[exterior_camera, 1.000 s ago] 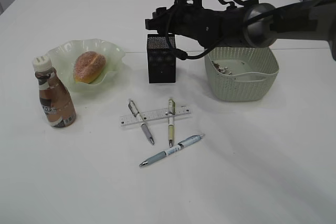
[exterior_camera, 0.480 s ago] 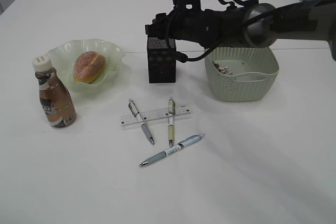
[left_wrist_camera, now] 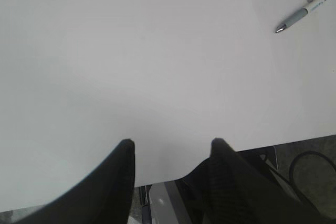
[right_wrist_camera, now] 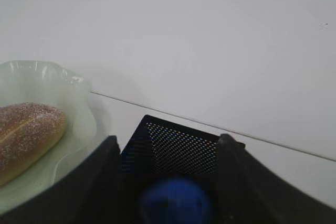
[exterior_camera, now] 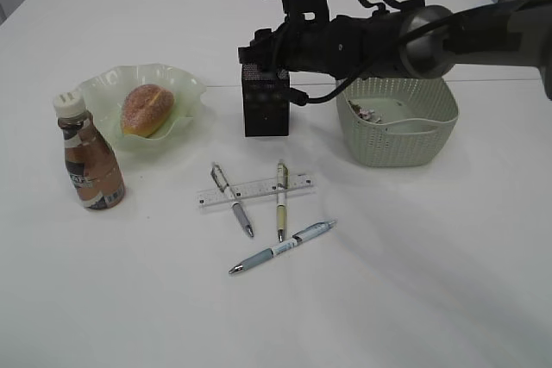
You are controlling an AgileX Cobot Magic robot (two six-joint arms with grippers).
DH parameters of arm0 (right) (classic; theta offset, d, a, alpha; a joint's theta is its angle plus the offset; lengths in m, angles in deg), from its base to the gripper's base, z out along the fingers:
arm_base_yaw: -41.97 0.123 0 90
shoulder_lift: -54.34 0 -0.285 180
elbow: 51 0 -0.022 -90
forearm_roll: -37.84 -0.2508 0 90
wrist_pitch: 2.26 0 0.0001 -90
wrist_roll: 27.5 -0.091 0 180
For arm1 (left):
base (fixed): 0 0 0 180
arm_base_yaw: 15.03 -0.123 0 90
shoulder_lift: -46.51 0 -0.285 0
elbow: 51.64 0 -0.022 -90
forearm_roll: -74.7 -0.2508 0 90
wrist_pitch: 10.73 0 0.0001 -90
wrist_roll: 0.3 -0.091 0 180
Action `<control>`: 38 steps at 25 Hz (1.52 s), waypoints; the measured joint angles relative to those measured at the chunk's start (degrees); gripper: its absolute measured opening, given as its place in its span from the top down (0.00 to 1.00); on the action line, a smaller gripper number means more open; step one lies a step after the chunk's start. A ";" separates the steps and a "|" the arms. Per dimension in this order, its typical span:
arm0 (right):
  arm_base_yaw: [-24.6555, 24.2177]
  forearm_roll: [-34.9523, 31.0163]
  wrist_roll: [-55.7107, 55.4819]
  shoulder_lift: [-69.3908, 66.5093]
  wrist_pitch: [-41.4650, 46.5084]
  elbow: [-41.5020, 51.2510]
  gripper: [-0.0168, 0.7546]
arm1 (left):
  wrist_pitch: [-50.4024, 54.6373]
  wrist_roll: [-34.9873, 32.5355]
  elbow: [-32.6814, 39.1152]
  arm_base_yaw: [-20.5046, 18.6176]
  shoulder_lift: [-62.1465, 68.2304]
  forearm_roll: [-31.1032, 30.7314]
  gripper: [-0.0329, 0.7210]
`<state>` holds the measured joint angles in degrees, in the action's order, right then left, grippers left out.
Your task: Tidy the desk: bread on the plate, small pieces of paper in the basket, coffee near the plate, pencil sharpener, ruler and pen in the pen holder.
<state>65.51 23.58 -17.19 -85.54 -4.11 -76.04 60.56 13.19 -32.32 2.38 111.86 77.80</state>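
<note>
My right gripper [exterior_camera: 264,62] hangs just above the black mesh pen holder [exterior_camera: 265,109], reaching in from the right. In the right wrist view its jaws [right_wrist_camera: 169,139] stand open over the holder's mouth [right_wrist_camera: 181,150]. A blurred blue pencil sharpener [right_wrist_camera: 176,203] sits between them, with a dark gap on each side. The bread [exterior_camera: 147,109] lies on the green plate [exterior_camera: 185,84], and the coffee [exterior_camera: 90,157] stands next to it. The ruler [exterior_camera: 254,190] and three pens [exterior_camera: 283,247] lie on the desk. My left gripper [left_wrist_camera: 172,141] is open and empty over the desk's near edge.
The grey-green basket [exterior_camera: 397,140] stands right of the pen holder with paper scraps [exterior_camera: 366,114] inside. Two pens [exterior_camera: 233,200] cross the ruler. The right arm spans the back right of the desk. Pen tips [left_wrist_camera: 310,9] show far right in the left wrist view.
The right gripper has shifted slightly above the pen holder and its jaws have widened a little. Everything on the desk lies as before.
</note>
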 joint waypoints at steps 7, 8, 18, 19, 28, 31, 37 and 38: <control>0.00 -0.29 -0.27 -1.01 0.76 0.00 0.38 | 0.00 0.00 0.00 0.00 0.00 0.00 0.50; 0.00 -0.29 -0.27 -1.13 0.91 0.00 0.38 | 0.00 0.00 0.00 0.00 0.00 0.12 0.50; 0.00 0.45 -0.27 -0.59 5.90 -1.27 0.38 | 0.00 0.00 0.00 0.00 0.00 -0.03 0.50; 0.00 0.56 -0.27 -0.08 6.99 -1.70 0.38 | 0.00 0.00 0.00 0.00 0.00 -0.16 0.50; 0.00 2.49 -0.27 10.13 22.51 -3.31 0.39 | 0.00 0.00 0.00 0.00 0.00 -0.28 0.50; 0.00 3.27 -0.27 13.89 34.02 -3.31 0.39 | 0.00 -0.16 0.00 0.00 0.00 -0.28 0.50; 0.00 4.82 -0.27 20.84 48.93 -3.31 0.39 | 0.00 -5.06 0.00 0.00 1.94 -0.28 0.50; 0.00 5.07 -0.27 21.65 50.54 -3.31 0.39 | 0.00 -5.59 0.00 0.00 2.43 -0.28 0.50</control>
<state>65.51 28.65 -17.45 -63.89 46.42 -79.35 60.56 7.60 -32.32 2.38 114.29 77.52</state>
